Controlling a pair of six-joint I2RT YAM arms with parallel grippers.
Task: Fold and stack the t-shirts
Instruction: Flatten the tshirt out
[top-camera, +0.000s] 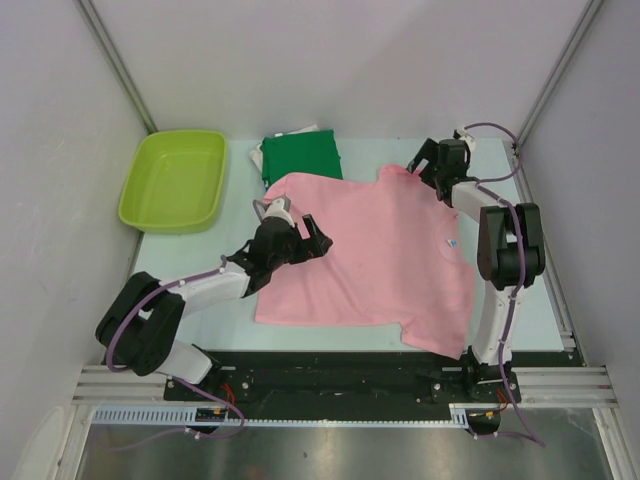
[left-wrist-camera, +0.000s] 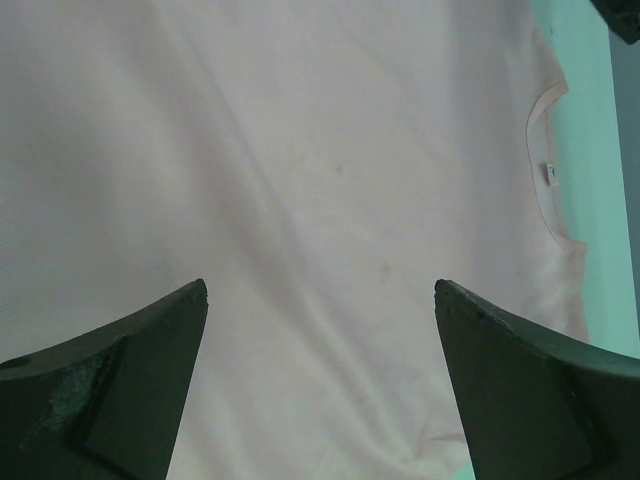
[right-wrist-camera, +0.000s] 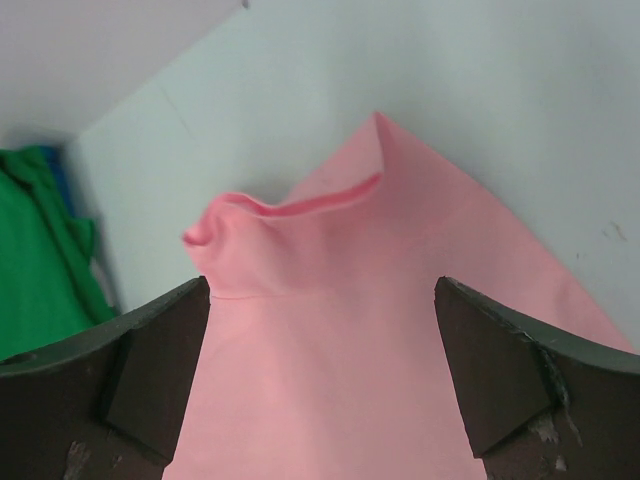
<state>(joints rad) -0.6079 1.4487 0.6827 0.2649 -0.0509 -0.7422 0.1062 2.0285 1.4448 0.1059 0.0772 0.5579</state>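
Observation:
A light pink t-shirt lies spread flat mid-table, its neck and small label toward the right. My left gripper hovers open over the shirt's left part; in the left wrist view only pink cloth lies between its fingers. My right gripper is open over the shirt's far right sleeve, whose rumpled hem shows in the right wrist view. A folded dark green t-shirt lies at the back, on white and blue cloth, and also shows in the right wrist view.
A lime green plastic tub stands at the back left. White walls enclose the table on three sides. The pale table top shows to the right of the shirt.

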